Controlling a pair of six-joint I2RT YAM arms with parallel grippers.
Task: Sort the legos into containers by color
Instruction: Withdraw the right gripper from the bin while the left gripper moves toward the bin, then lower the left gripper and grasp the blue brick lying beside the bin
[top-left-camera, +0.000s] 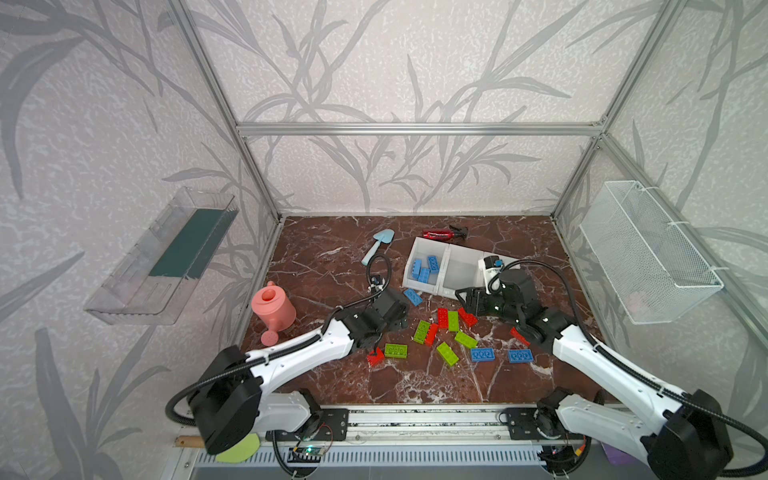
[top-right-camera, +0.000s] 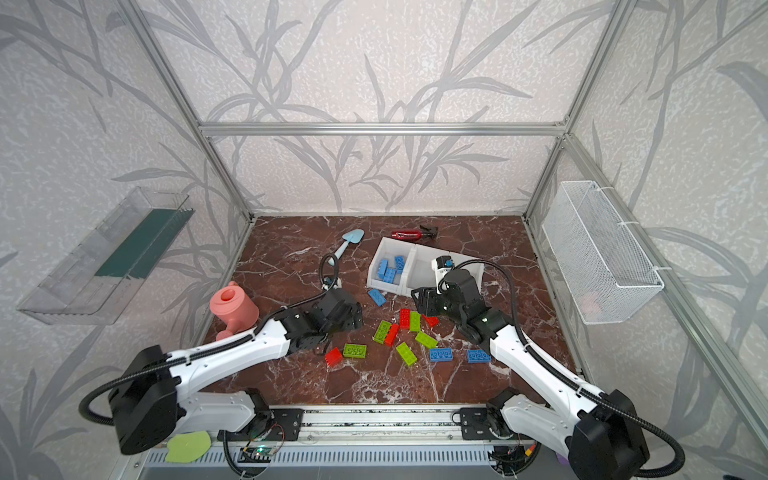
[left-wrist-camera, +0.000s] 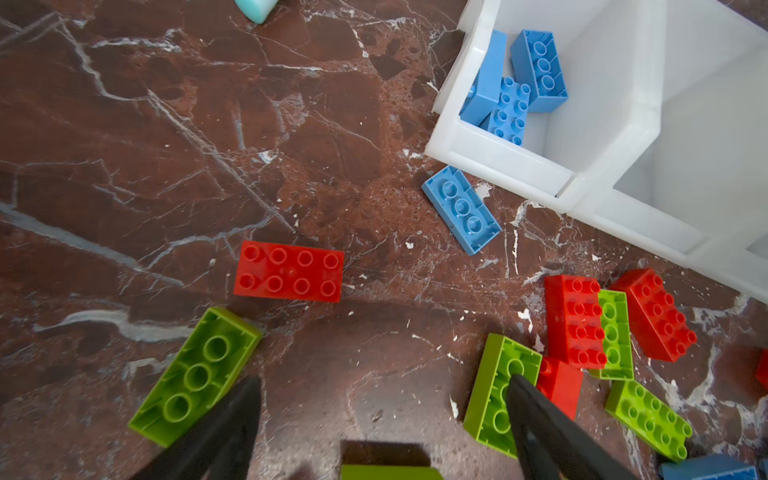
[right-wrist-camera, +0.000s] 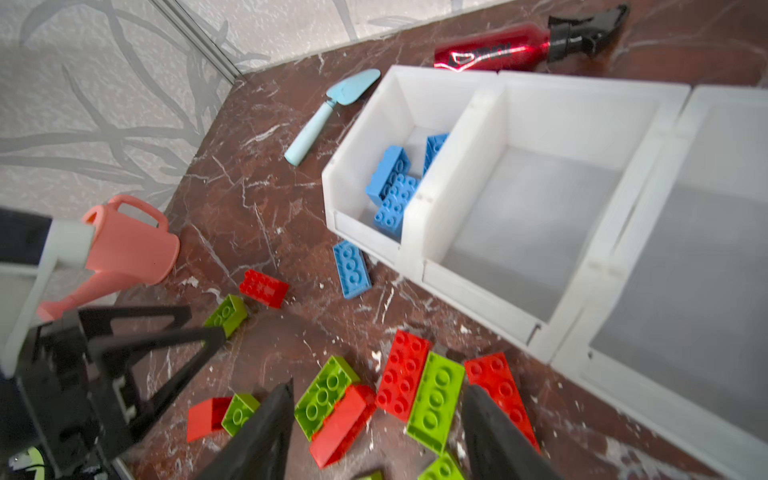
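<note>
Red, green and blue legos (top-left-camera: 446, 328) (top-right-camera: 409, 328) lie loose on the marble floor in both top views. Three blue ones (top-left-camera: 424, 269) (right-wrist-camera: 392, 187) sit in the end bin of the white containers (top-left-camera: 449, 250) (top-right-camera: 415, 254) (left-wrist-camera: 498, 166) (right-wrist-camera: 490, 286). Another blue brick (top-left-camera: 413, 297) (left-wrist-camera: 461, 210) lies just outside that bin. My left gripper (top-left-camera: 401, 318) (left-wrist-camera: 382, 379) is open over bare floor between two green bricks. My right gripper (top-left-camera: 465, 305) (right-wrist-camera: 378, 386) is open above the red and green cluster (right-wrist-camera: 415, 386), holding nothing.
A pink watering can (top-left-camera: 274, 309) stands at the left wall. A light blue trowel (top-left-camera: 376, 245) lies left of the bins and a red spray bottle (top-left-camera: 442, 234) behind them. A wire basket (top-left-camera: 648, 257) hangs on the right wall and a clear tray (top-left-camera: 166, 253) on the left.
</note>
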